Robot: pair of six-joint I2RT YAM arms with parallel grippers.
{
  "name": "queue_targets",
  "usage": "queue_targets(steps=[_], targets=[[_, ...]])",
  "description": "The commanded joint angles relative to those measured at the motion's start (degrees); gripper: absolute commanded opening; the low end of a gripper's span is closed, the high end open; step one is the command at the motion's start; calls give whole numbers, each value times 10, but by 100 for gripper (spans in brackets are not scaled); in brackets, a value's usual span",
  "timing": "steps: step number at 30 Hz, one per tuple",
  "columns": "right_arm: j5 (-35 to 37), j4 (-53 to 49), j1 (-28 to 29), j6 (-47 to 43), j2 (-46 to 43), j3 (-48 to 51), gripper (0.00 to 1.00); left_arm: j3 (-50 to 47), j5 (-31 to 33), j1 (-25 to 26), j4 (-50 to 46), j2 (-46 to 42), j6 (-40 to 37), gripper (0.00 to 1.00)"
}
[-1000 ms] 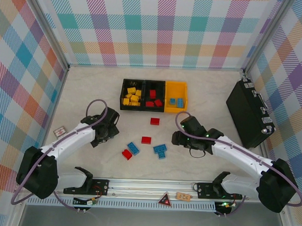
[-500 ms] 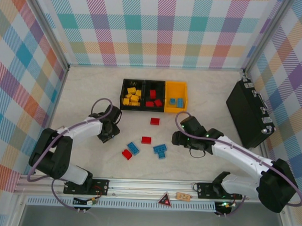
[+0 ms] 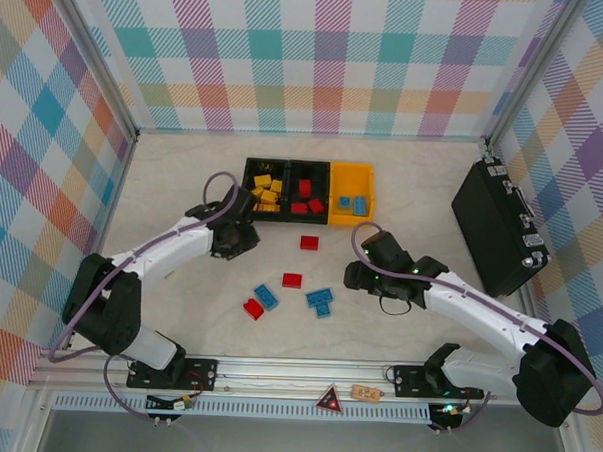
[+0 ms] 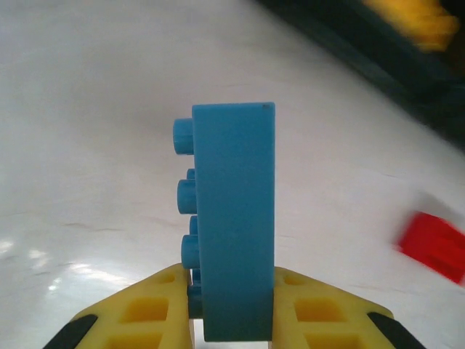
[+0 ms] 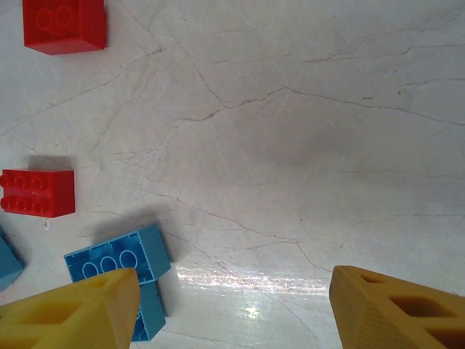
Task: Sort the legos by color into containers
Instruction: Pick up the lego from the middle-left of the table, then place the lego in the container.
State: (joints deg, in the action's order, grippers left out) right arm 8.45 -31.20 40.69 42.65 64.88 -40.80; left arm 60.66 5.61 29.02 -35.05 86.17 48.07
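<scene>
My left gripper (image 3: 237, 234) (image 4: 232, 314) is shut on a blue lego (image 4: 234, 218), held upright between its yellow fingers, just in front of the containers. The containers sit in a row: a black one with yellow legos (image 3: 263, 190), a black one with red legos (image 3: 306, 192), and a yellow-orange one with blue legos (image 3: 351, 194). Loose on the table are red legos (image 3: 309, 242) (image 3: 292, 281) (image 3: 253, 308) and blue legos (image 3: 266, 297) (image 3: 320, 301). My right gripper (image 3: 364, 276) (image 5: 232, 309) hangs open over bare table, the blue legos (image 5: 120, 258) by its left finger.
A large black hard case (image 3: 500, 227) stands at the right wall. Small cards (image 3: 329, 398) (image 3: 366, 393) lie on the rail at the near edge. Plaid walls close in three sides. Bare table lies left of the containers.
My left gripper has swung away from the near left table toward the black container with yellow legos, closing as it went. The right arm has not moved.
</scene>
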Motion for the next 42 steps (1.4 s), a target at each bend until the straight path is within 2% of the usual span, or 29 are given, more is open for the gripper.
queue_targets(steps=[1,6,11,21,30,37,42], targets=[[-2,-17,-18,-18,-27,-17,70,78,-9,40,-36,43,-36,20],[-29,-24,-61,-32,-75,-10,70,203,-19,95,-53,128,-60,20],[-39,-34,-89,-40,-101,-2,70,314,-20,125,-67,213,-76,20],[-52,-49,-117,-40,-144,24,70,577,-37,140,-130,397,-115,20],[-60,-41,-125,-29,-144,42,70,849,-37,134,-217,575,-157,23],[-57,-49,-128,-33,-147,37,70,862,-54,119,-180,596,-150,26],[-60,-46,-131,-29,-146,41,70,862,-63,115,-178,590,-153,49]])
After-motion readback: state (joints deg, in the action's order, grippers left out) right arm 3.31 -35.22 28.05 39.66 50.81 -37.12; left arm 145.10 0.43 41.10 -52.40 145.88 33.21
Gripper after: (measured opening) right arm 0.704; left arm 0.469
